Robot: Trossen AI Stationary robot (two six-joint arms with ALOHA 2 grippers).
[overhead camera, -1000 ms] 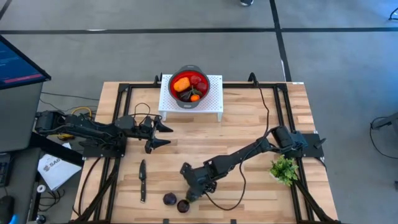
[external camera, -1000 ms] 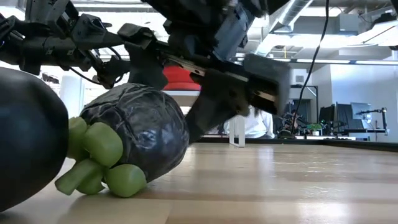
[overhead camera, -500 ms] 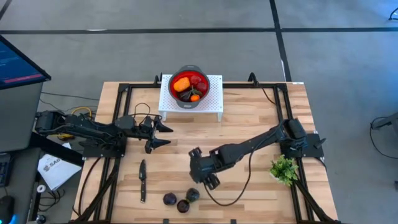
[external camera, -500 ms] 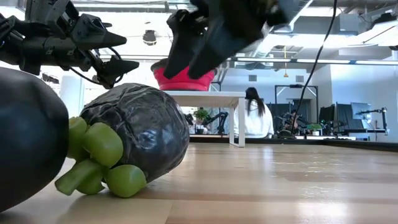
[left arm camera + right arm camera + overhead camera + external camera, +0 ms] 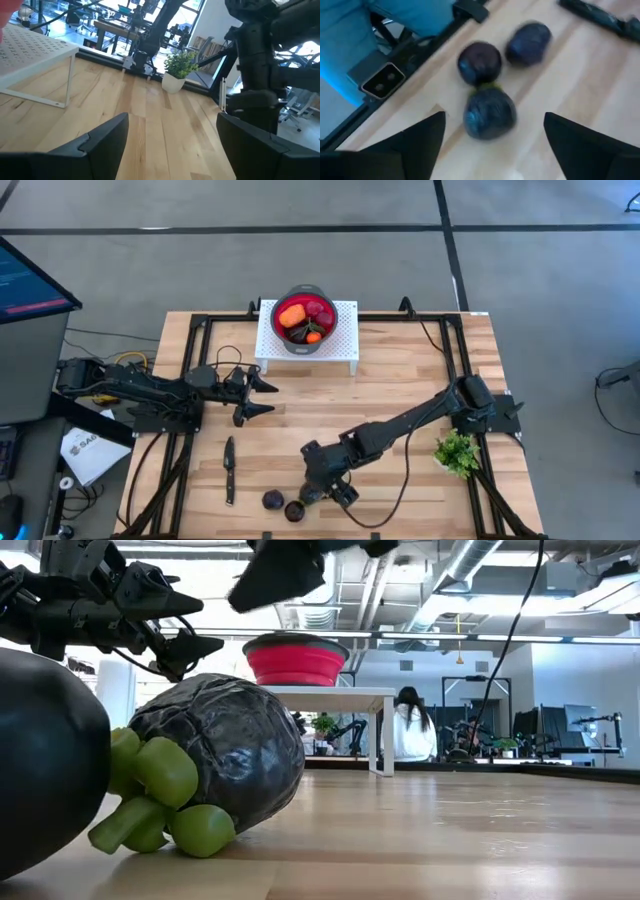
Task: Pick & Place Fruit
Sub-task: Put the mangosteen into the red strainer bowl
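Three dark purple fruits (image 5: 490, 111) lie clustered at the desk's (image 5: 400, 390) front edge, under the right tool (image 5: 330, 488), fingers spread and empty. They look light, rounded and glossy, likely to roll; pinch one across its middle. Left tool (image 5: 262, 394) waits spread.

Colours seen on the table

Three dark purple fruit (image 5: 490, 85) are shown on pale wood; a red bowl (image 5: 303, 310), holding orange and red pieces, is set on a white perforated stand (image 5: 340, 340); a green sprig (image 5: 457, 452) is seen.
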